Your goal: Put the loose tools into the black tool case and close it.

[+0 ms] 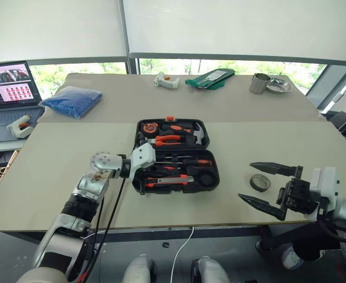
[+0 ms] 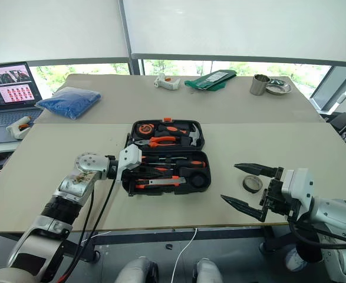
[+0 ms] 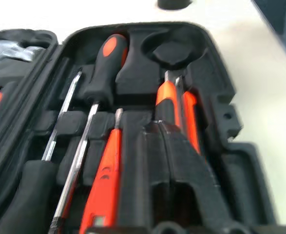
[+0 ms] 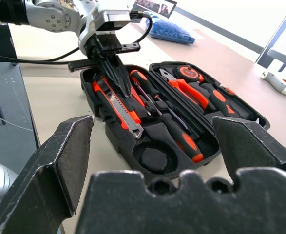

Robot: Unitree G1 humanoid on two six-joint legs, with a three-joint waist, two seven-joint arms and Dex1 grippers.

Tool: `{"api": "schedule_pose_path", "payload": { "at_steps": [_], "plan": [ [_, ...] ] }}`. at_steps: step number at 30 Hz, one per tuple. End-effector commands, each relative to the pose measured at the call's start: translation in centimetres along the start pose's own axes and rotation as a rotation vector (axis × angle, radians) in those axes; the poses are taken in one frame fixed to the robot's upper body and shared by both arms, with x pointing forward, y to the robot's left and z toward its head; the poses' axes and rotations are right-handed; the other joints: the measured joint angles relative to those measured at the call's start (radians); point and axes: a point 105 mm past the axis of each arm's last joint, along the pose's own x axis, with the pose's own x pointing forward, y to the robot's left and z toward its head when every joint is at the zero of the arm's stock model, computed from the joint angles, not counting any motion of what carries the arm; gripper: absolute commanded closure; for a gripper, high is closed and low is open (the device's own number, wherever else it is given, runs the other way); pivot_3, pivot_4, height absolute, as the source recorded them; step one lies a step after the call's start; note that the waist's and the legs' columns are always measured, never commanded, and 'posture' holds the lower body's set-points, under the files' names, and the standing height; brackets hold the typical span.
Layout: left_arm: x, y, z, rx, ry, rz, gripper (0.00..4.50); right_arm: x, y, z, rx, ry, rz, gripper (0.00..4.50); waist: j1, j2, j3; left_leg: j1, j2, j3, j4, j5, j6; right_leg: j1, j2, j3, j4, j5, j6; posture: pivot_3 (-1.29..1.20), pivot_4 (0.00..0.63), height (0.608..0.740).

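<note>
The left pincer (image 4: pixel 114 73), closed and empty, sits over the open black tool case (image 1: pixel 211 180) mid-bench. The open right pincer (image 1: pixel 266 184) should straddle the grey tape roll (image 1: pixel 260 182) just beside it, grip squarely, then seat it in the round slot.

No lettering, brand or number can be read on the tools, case or laptop screen (image 1: pixel 12 84).
</note>
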Motion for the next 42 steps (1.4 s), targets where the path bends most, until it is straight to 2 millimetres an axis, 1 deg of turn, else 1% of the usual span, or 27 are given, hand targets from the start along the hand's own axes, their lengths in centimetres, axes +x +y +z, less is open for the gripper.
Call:
{"api": "schedule_pose_path", "payload": {
  "at_steps": [1, 3, 11, 15, 18, 20, 22, 24, 27, 30, 32, 36, 42],
  "plan": [
    [0.4, -0.5, -0.9, 0.003, 0.024, 0.003, 4.44, -0.1, -0.1, 0.8, -0.036, -0.017, -0.011, 0.00, 0.000, 0.000, 0.000, 0.000, 0.000, 0.000, 0.000, 0.000, 0.000, 0.000, 0.000, 0.000, 0.000, 0.000, 0.000, 0.00, 0.150, 0.740],
    [0.6, -0.5, -1.3, -0.010, 0.032, 0.013, 4.44, -0.1, -0.1, 0.8, -0.035, -0.016, -0.014, 0.00, -0.001, 0.000, 0.000, 0.000, 0.000, 0.000, 0.000, 0.000, 0.000, 0.000, 0.000, 0.000, 0.000, 0.000, 0.001, 0.00, 0.150, 0.740],
    [1.6, -2.6, -2.3, 0.005, 0.065, -0.062, 4.44, -0.2, -0.3, 0.6, -0.030, -0.011, -0.021, 0.00, 0.001, 0.004, -0.002, 0.001, 0.000, 0.000, 0.000, 0.000, 0.000, 0.001, 0.000, 0.000, 0.000, -0.001, 0.003, 0.00, 0.150, 0.740],
    [1.8, -3.8, -4.3, -0.004, 0.155, -0.100, 4.44, -0.1, -0.3, 0.4, -0.026, -0.013, -0.025, 0.00, 0.002, 0.006, -0.004, 0.002, 0.000, 0.000, 0.000, 0.000, 0.000, 0.002, 0.000, 0.000, -0.001, -0.001, 0.002, 0.00, 0.150, 0.740],
    [1.9, -4.4, -5.8, -0.056, 0.226, -0.104, 4.44, 0.1, -0.3, 0.2, -0.023, -0.016, -0.026, 0.00, 0.003, 0.008, -0.006, 0.009, 0.000, 0.000, -0.002, -0.001, 0.001, 0.010, 0.000, 0.000, -0.003, -0.003, 0.004, 0.00, 0.150, 0.740],
    [1.8, -4.2, -5.7, -0.051, 0.219, -0.090, 4.44, 0.3, -0.3, 0.1, -0.022, -0.020, -0.024, 0.00, 0.003, 0.010, -0.009, 0.014, 0.001, 0.000, -0.003, -0.002, 0.002, 0.014, -0.001, -0.001, -0.004, -0.004, 0.004, 0.00, 0.150, 0.740],
    [1.7, -3.3, -4.6, -0.060, 0.158, -0.046, 4.44, 0.4, -0.3, 0.1, -0.022, -0.025, -0.023, 0.00, 0.002, 0.013, -0.012, 0.015, 0.001, 0.000, -0.004, -0.002, 0.002, 0.014, -0.002, 0.000, -0.004, -0.005, 0.004, 0.00, 0.150, 0.740],
    [1.4, -2.5, -3.4, -0.053, 0.083, -0.012, 4.44, 0.4, -0.3, 0.1, -0.022, -0.027, -0.025, 0.00, 0.001, 0.015, -0.013, 0.015, 0.001, 0.000, -0.004, -0.002, 0.002, 0.014, -0.002, 0.000, -0.004, -0.006, 0.004, 0.00, 0.150, 0.740],
    [0.6, -0.6, -0.3, -0.065, -0.101, 0.074, 4.44, 0.3, -0.3, 0.0, -0.021, -0.026, -0.029, 0.00, -0.002, 0.015, -0.013, 0.014, 0.001, 0.000, -0.004, -0.002, 0.002, 0.013, -0.002, 0.000, -0.004, -0.005, 0.004, 0.00, 0.150, 0.740],
    [-0.1, 0.2, 1.2, -0.079, -0.181, 0.090, 4.44, 0.3, -0.3, -0.1, -0.018, -0.026, -0.031, 0.00, 0.000, 0.015, -0.013, 0.010, 0.001, 0.000, -0.003, -0.002, 0.002, 0.011, -0.002, -0.001, -0.004, -0.005, 0.005, 0.00, 0.150, 0.740],
    [-0.2, 0.3, 1.4, -0.100, -0.190, 0.078, 4.44, 0.2, -0.3, -0.1, -0.017, -0.026, -0.033, 0.00, -0.001, 0.015, -0.013, 0.009, 0.001, 0.000, -0.003, -0.002, 0.002, 0.010, -0.002, -0.001, -0.004, -0.004, 0.005, 0.00, 0.150, 0.740],
    [-0.2, -0.3, 0.5, -0.093, -0.119, 0.027, 4.44, 0.3, -0.1, -0.2, -0.013, -0.027, -0.034, 0.00, -0.004, 0.015, -0.013, 0.009, 0.000, 0.000, -0.003, -0.002, 0.002, 0.010, -0.001, -0.001, -0.004, -0.005, 0.005, 0.00, 0.150, 0.740],
    [0.5, -2.1, -1.4, -0.112, -0.008, -0.072, 4.44, 0.2, -0.1, -0.3, -0.010, -0.022, -0.040, 0.00, -0.004, 0.015, -0.013, 0.009, 0.000, 0.000, -0.003, -0.002, 0.002, 0.010, -0.002, -0.001, -0.004, -0.005, 0.005, 0.00, 0.150, 0.740]
  ]
}}
